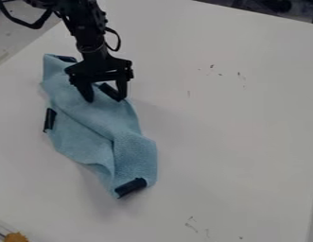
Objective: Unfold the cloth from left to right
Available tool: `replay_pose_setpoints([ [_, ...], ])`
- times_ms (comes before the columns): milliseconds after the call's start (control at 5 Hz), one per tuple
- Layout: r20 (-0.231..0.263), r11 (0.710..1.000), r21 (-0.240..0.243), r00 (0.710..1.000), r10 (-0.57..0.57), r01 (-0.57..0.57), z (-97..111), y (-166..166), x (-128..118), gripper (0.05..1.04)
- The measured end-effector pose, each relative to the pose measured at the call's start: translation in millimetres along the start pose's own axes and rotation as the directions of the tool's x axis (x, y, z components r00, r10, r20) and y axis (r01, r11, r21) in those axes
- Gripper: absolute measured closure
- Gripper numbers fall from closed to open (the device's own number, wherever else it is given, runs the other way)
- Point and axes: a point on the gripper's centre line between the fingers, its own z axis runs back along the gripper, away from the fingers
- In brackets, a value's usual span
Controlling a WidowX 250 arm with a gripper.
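The black gripper (105, 97) is over the upper part of the light blue cloth (89, 116), its two fingers spread apart. Between them, close to the right finger, lies a black piece (109, 90) on the cloth's upper right edge. The cloth is bunched and folded lengthwise, running from upper left to lower centre, with a crease along its middle. More black pieces sit on its edge: one at the top left corner (67, 58), one on the left side (50, 119) and one at the bottom end (131, 187). Whether the fingertips touch the cloth, I cannot tell.
The white table (228, 127) spreads out on both sides of the cloth, with small dark marks at the right and near the bottom. An orange-brown object (16, 237) is at the bottom left corner. Dark items stand beyond the table's top right edge.
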Motion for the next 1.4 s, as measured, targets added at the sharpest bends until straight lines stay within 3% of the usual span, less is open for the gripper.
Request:
replay_pose_setpoints([
  [200,0.029,0.994,0.105,0.999,-0.027,0.024,3.8,4.7,-1.2,0.083],
  [400,0.065,0.989,0.142,0.996,-0.062,0.053,23.8,-10.8,0.7,0.083],
  [800,0.029,0.992,0.107,0.997,-0.074,0.071,14.2,-19.3,-0.4,0.083],
  [1000,-0.021,0.996,0.066,0.998,-0.06,0.062,-6.0,-20.0,-6.4,0.084],
  [1400,-0.014,0.998,0.022,0.999,-0.052,0.053,-15.1,-25.2,12.5,0.139],
])
